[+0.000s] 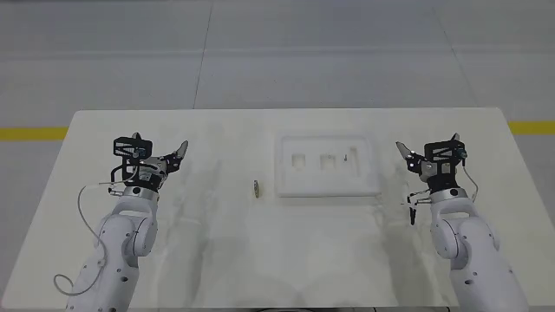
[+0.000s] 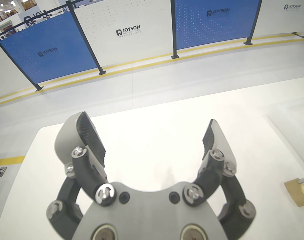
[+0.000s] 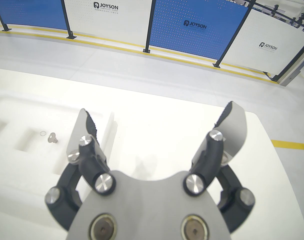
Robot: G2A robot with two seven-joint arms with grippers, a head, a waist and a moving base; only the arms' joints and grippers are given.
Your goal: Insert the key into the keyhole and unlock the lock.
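Note:
A small brass padlock (image 1: 257,188) lies on the white table (image 1: 217,251) just left of a white foam tray (image 1: 328,192); the left wrist view catches it as a padlock (image 2: 299,191) at the picture's edge. The key (image 1: 345,156) stands in the tray's right part, and the right wrist view shows the key (image 3: 52,138) beside a small ring. My left gripper (image 1: 159,150) hovers open over the table's left side, well left of the padlock, nothing between its fingers (image 2: 90,136). My right gripper (image 1: 428,149) is open right of the tray, empty, in its own view the right gripper (image 3: 158,118).
The foam tray (image 3: 22,176) has two empty rectangular recesses left of the key. A thin cable (image 1: 74,225) trails from the left arm across the table. The table's far edge meets grey floor with yellow lines and a fence of panels beyond.

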